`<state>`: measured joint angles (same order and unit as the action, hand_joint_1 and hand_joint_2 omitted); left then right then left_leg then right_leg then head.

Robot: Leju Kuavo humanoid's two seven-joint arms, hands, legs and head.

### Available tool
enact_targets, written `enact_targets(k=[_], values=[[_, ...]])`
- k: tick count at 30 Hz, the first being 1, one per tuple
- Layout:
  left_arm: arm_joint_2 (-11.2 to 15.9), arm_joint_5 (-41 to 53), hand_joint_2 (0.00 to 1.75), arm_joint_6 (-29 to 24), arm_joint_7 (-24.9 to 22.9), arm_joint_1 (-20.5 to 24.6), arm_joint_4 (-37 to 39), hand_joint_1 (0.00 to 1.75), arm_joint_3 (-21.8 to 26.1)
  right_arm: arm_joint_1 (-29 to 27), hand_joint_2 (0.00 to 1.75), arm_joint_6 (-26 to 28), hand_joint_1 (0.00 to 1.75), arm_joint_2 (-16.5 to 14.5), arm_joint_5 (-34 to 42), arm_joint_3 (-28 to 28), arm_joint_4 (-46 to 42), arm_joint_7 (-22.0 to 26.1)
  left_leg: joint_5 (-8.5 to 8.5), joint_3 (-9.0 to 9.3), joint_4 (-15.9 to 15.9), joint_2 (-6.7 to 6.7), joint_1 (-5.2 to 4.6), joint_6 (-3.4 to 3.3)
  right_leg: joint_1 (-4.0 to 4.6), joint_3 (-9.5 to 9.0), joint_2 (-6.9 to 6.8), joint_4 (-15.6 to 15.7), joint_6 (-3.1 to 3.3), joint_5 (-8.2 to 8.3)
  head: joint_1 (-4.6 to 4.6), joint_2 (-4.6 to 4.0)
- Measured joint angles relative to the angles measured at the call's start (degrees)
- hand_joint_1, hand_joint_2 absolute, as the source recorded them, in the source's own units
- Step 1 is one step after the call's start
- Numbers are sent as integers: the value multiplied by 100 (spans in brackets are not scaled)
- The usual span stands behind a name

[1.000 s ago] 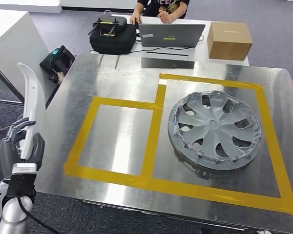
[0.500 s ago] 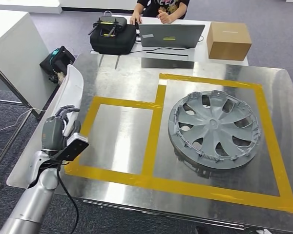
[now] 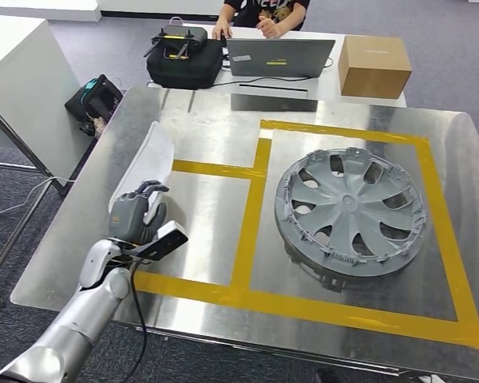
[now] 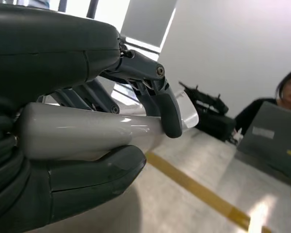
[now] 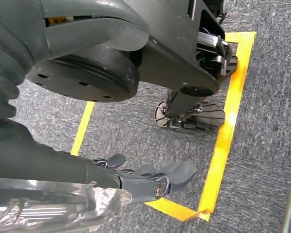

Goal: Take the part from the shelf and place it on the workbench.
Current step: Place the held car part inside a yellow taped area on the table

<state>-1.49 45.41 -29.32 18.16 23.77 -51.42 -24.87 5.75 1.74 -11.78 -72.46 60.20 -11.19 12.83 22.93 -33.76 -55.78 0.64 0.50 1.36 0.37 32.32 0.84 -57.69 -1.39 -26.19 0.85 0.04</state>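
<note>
Workbench (image 3: pixel 213 128): part (image 3: pixel 145 159) lengthwise away from left hand (image 3: pixel 132 219)

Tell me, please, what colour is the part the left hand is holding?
White and glossy; the part in the left hand shows best in the head view.

The left arm (image 3: pixel 74 323) is a smooth silver tube with a black cable (image 3: pixel 142 319) looping beside it. Its hand (image 3: pixel 132 219) is dark grey, with a ribbed cover, a thick thumb (image 4: pixel 92 182) and darker fingers (image 4: pixel 162 102) showing small screws.

Bare workbench (image 3: pixel 195 227) inside the left yellow tape square (image 3: pixel 244 231); the wheel cover (image 3: pixel 350 211) blocks the right square.
</note>
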Motion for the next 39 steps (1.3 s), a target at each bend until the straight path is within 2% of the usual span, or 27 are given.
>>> enact_targets(k=[4, 7, 12, 17, 26, 30, 39], values=[[-69, -122, 175, 370, 131, 110, 568, 175, -91, 22, 175, -27, 0, -2, -25, -58, 0, 0, -1, -1, 0, -1, 0, 1, 0, 1, 3, 0, 0, 1, 0, 0], [-76, 46, 175, 263, 151, 137, 820, 175, -198, 24, 175, -34, 0, -2, -40, -93, 1, -4, -2, -3, 0, -1, 0, 0, 0, 1, 1, 0, 0, 2, 0, 0], [-76, 905, 175, -353, -340, 226, 1242, 175, -506, 26, 175, -41, 0, -2, -65, -144, 1, -32, -2, -3, 0, -1, -1, 0, 0, 1, 1, 0, 0, 1, 1, 0], [-78, 1675, 175, -566, -1118, 366, 1681, 175, -772, 42, 175, -47, 0, -1, -52, -198, 0, -37, -4, -2, 0, -1, -2, -1, 0, 0, 0, 0, 0, 2, 0, 0], [-80, 1823, 175, -697, -1197, 467, 1949, 175, -916, 56, 175, -47, 0, 0, -40, -241, 1, -62, -9, -2, 0, -1, -1, -2, 0, -1, 0, -1, 2, 6, 0, 0], [-82, 1887, 175, -957, -908, 452, 1970, 0, -933, 54, 0, -47, 0, -2, -27, -244, 1, -69, -11, -3, 0, 0, -2, -4, 0, -1, -3, -1, 2, 7, 0, 0], [-198, 1987, 175, -1083, 144, 140, 1396, 0, -577, 56, 0, -25, 0, 0, 43, -254, 0, -67, -10, -9, 0, 1, -6, -6, -4, 3, -6, 0, 2, 7, 0, 0]])
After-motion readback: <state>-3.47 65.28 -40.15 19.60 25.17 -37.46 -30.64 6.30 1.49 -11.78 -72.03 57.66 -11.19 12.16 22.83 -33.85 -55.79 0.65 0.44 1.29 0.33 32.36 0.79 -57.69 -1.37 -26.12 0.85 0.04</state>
